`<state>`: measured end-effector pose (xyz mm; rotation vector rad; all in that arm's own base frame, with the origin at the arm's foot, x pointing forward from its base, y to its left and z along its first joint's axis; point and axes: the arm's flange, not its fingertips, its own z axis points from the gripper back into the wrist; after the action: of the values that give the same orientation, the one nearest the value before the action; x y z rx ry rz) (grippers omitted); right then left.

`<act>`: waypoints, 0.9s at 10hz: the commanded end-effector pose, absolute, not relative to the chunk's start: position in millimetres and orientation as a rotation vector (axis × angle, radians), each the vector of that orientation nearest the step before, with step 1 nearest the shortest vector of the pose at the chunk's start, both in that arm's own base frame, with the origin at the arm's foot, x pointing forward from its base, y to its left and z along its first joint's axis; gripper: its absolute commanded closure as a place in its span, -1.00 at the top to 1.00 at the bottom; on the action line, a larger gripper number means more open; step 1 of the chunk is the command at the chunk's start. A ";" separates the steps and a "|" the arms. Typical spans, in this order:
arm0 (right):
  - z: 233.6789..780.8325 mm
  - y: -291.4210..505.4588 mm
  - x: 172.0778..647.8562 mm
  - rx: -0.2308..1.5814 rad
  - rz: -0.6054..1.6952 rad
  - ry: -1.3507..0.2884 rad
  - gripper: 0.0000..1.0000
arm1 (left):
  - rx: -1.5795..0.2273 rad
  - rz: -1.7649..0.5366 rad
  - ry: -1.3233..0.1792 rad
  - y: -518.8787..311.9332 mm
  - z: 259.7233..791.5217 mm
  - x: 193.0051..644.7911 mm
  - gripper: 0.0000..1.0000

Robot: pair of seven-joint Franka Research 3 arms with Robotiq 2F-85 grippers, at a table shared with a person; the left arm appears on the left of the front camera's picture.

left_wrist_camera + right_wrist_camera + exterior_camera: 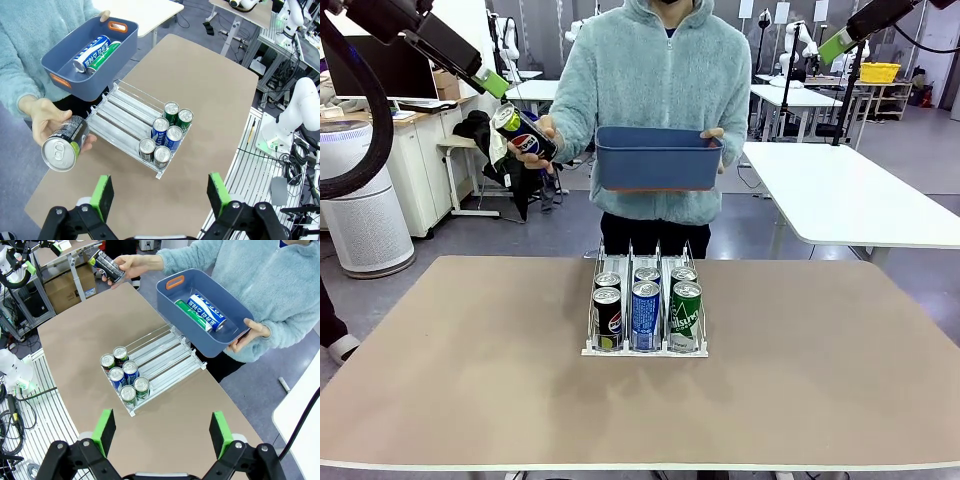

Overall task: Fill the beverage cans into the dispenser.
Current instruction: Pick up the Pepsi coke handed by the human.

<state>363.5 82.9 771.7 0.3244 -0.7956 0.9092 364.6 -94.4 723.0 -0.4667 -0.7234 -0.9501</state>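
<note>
left gripper (161,194) jaws wide, empty, high off table (470,380); person's hand (42,117) holds pepsi can (65,145) near it. right gripper (162,431) jaws wide, empty, high. dispenser (120,112) mid-table, six cans (173,135) at robot-side end, far lane halves bare, table open around.

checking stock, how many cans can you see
9: six in the dispenser, two lying in the blue bin, one black can in the person's hand. None looks hidden.

Free dispenser (120,112) lanes behind cans (174,134)
</note>
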 end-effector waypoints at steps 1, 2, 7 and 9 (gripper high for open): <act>771.3 82.7 362.1 0.325 0.909 -0.795 1.00 | -0.467 -0.949 -0.722 -93.9 722.3 364.6 1.00; 771.3 82.7 362.1 0.325 0.909 -0.795 1.00 | -0.467 -0.949 -0.722 -93.9 722.3 364.6 1.00; 771.3 82.7 362.1 0.325 0.909 -0.795 1.00 | -0.467 -0.949 -0.722 -93.9 722.3 364.6 1.00; 771.3 82.7 362.1 0.325 0.909 -0.795 1.00 | -0.467 -0.950 -0.723 -94.4 723.0 364.6 1.00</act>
<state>363.5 82.9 771.7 0.3244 -0.7956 0.9092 364.6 -94.4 723.0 -0.4667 -0.7234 -0.9501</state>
